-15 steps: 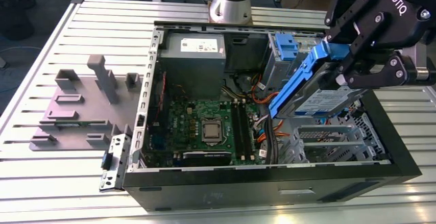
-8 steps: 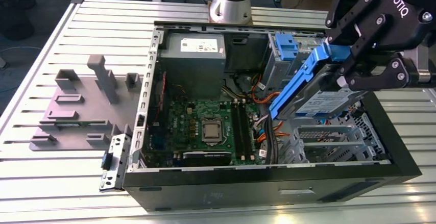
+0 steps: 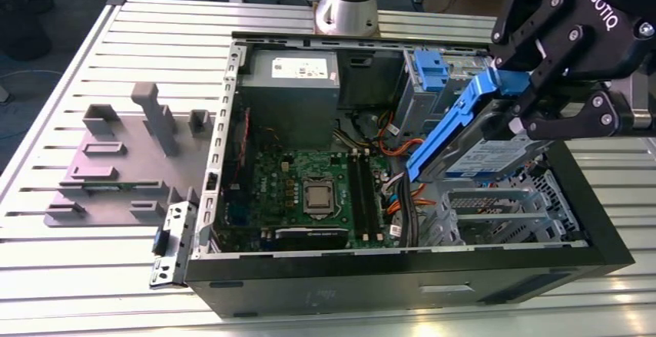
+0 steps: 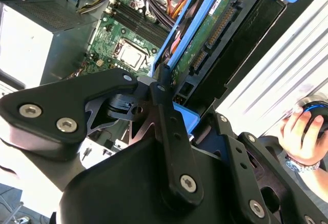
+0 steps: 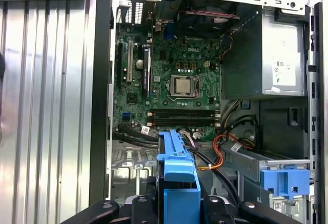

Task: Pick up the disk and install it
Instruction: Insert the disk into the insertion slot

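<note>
gripper (image 3: 533, 110) jaws clamped on disk (image 3: 482, 133) | tilted above open case (image 3: 410, 275) | second wrist view: disk's green underside, hand (image 4: 300, 134)

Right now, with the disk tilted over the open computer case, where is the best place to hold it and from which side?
Best held by the blue rails on its long edges, near the raised end. The disk hangs tilted, its lower end pointing into the case, so come from above and outside, across its thin sides. The claw already clamps it that way, leaving the label face and connector end free.
</note>
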You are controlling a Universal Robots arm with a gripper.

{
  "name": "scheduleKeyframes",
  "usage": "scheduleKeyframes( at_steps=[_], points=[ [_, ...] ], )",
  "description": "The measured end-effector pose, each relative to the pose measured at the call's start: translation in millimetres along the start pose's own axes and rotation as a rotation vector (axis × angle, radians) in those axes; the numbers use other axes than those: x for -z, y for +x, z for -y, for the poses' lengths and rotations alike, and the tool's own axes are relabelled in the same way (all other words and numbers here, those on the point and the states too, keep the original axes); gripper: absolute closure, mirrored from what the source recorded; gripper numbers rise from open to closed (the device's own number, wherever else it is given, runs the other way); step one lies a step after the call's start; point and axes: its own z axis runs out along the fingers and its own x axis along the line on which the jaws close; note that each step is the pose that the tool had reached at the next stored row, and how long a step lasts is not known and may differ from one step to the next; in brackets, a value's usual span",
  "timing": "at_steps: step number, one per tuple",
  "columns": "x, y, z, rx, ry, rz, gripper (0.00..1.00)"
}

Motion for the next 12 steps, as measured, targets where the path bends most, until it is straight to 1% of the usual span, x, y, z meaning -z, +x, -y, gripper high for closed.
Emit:
scheduleKeyframes(
  at_steps=[12],
  points=[
    [-0.8, 2.2, 2.0, 0.0, 0.0, 0.0002, 0.63]
  ],
)
